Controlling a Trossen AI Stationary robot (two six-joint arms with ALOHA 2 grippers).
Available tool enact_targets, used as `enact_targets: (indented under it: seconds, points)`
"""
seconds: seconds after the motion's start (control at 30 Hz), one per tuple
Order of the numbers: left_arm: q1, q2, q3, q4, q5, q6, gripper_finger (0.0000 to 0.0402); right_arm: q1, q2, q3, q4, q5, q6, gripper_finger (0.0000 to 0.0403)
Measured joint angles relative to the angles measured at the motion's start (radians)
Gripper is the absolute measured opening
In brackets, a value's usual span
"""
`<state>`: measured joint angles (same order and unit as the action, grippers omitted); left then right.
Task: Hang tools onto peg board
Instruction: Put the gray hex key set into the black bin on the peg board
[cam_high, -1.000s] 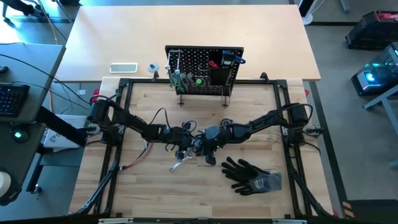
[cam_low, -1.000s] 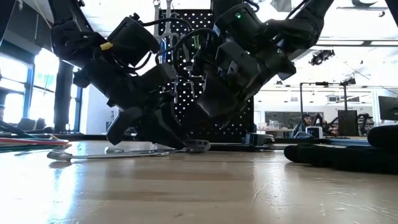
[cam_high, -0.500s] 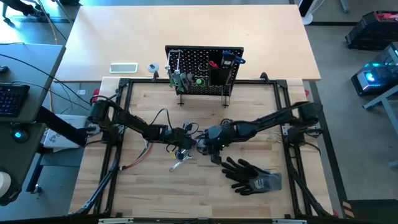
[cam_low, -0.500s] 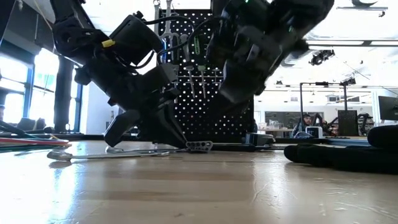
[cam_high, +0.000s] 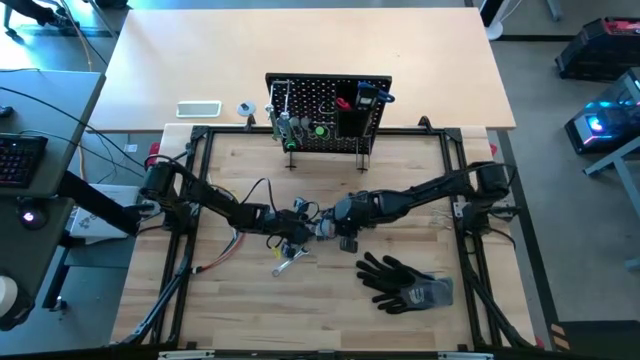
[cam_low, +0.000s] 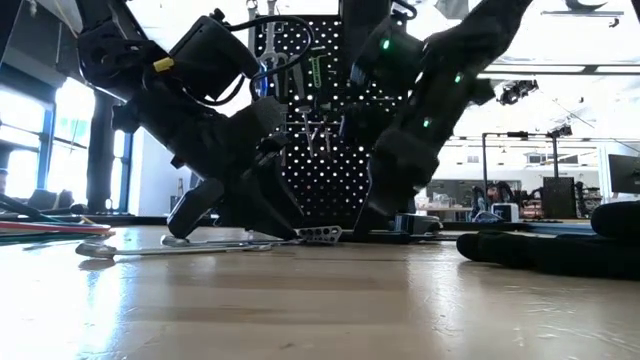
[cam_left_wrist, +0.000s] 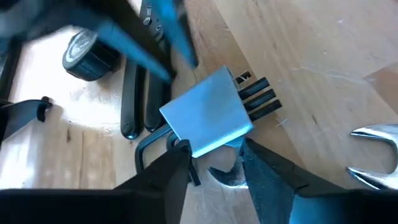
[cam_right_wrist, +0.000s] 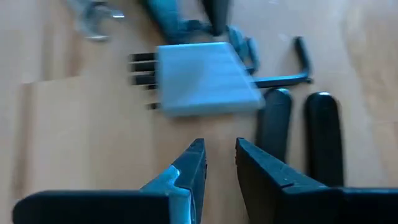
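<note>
On the wooden table I see the peg board upright at the far edge, with loose tools lying at mid-table between both arms. My left gripper sits low over a grey hex-key holder, fingers parted and gripping nothing. My right gripper hovers just beside the same holder, fingers narrowly apart and empty; black gloves lie near it.

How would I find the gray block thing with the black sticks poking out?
Start at the peg board standing at the table's far side, then come toward the middle where the two arms meet. The gray block lies flat there beside black pliers; only it has black rods poking out.
</note>
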<state>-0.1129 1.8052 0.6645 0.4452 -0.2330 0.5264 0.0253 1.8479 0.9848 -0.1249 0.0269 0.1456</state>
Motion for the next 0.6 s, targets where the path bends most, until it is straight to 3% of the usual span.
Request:
enact_targets:
  seconds: [0.37,0.6]
  points:
    - [0.053,0.058,0.047,-0.016,0.108,0.014,0.0161,-0.048,0.109,0.000,0.201,-0.097,-0.019,0.0082]
    - [0.051,0.147,0.131,-0.022,0.096,0.014,0.0160,-0.049,0.112,-0.001,0.244,-0.114,-0.016,0.0082]
